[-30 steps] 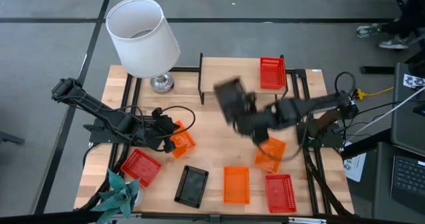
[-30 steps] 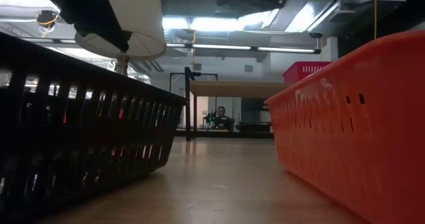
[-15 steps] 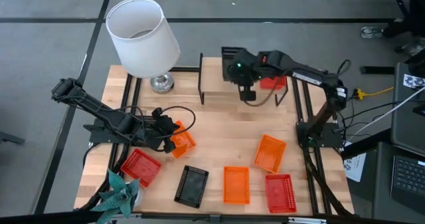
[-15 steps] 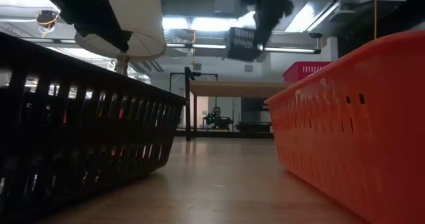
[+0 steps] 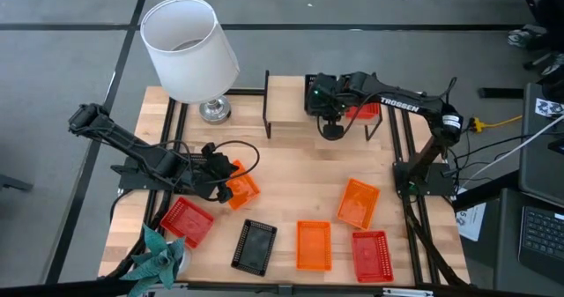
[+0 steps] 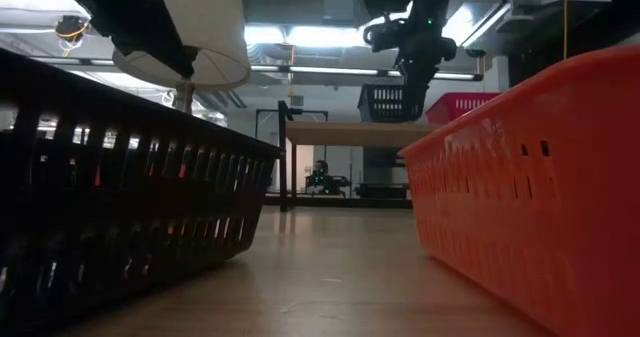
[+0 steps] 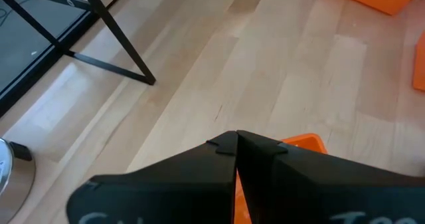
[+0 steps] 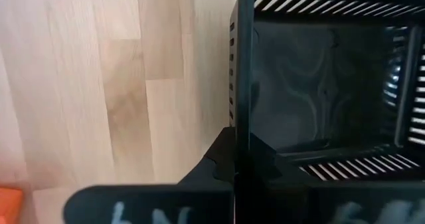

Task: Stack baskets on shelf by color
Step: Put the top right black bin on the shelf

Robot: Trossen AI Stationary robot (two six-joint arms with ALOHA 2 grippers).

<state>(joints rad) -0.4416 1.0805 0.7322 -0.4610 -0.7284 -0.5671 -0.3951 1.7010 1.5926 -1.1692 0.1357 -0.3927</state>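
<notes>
Right arm [image 5: 401,104] (lettered "TROSSEN") over shelf [image 5: 291,92].

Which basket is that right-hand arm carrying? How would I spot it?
Find the low wooden shelf at the table's far edge, beside the white lamp. The right claw is clamped on a wall of a black basket just above the plank, next to a red basket already there. It is the only black basket at the shelf, and a second black one lies near the front edge.

Black basket [image 8: 319,84] slatted; red basket [image 5: 363,110]; light-wood shelf [image 5: 286,99].
</notes>
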